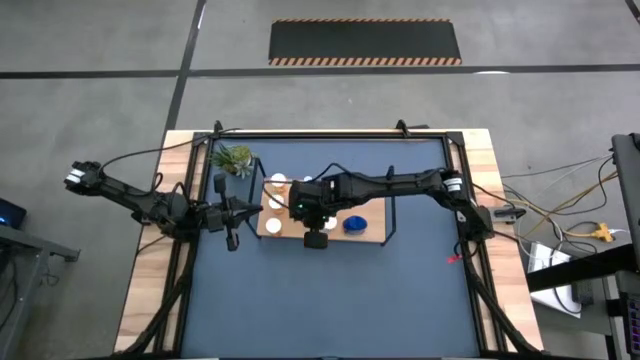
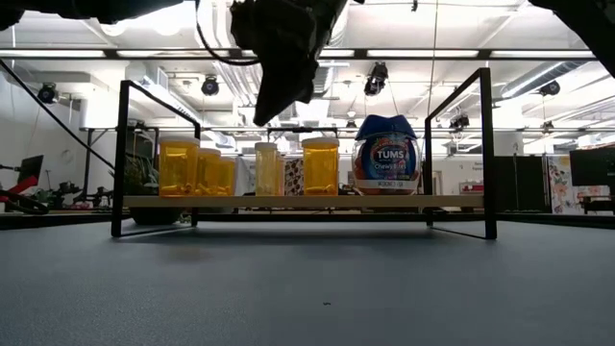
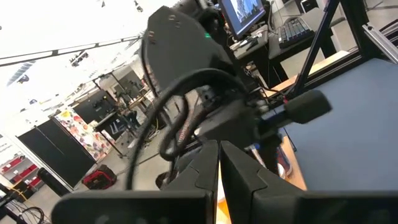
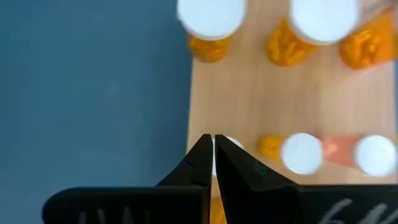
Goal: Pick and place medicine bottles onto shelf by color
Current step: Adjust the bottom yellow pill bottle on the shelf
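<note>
The light-wood shelf with black wire ends stands on the dark-blue mat. Orange bottles with white caps and a blue bottle stand on its board. My right gripper hangs shut above the board near its edge, fingers pointing down, with capped orange bottles around it. A white cap shows just beyond its fingertips. In the low view the right arm is above the bottles. My left gripper is shut and waits left of the shelf.
A small green plant stands at the mat's far left, beside the shelf. The shelf's wire frames rise at both short ends. Bare mat lies on the near side of the shelf.
</note>
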Tool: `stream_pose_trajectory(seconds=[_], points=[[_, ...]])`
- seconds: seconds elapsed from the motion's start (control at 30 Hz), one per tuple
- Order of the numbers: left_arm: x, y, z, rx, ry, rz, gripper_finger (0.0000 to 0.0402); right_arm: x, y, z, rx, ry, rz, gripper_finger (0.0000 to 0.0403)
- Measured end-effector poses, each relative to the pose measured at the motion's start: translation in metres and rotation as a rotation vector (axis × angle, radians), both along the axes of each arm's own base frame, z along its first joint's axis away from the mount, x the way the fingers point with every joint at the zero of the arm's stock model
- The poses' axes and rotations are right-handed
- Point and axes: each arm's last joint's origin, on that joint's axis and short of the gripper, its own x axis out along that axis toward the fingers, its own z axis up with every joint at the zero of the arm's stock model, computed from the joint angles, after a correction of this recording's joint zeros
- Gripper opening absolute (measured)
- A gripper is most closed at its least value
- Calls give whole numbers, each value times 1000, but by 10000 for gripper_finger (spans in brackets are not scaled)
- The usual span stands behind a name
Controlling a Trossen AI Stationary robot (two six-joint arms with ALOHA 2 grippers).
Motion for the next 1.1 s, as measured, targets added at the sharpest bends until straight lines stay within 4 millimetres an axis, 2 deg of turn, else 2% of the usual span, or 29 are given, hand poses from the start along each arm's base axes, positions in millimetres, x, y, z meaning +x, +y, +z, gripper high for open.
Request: stream_pose_trajectory(seconds=[0.2, 0.4, 1.1], points=[[0, 0, 0, 0, 0, 0, 0, 1, 10, -14, -94, -4, 8, 9], [0, 0, 0, 0, 0, 0, 0, 0, 10, -23, -126, 9, -11, 9], [0, 0, 0, 0, 1, 2, 0, 1, 10, -21, -126, -5, -12, 9]])
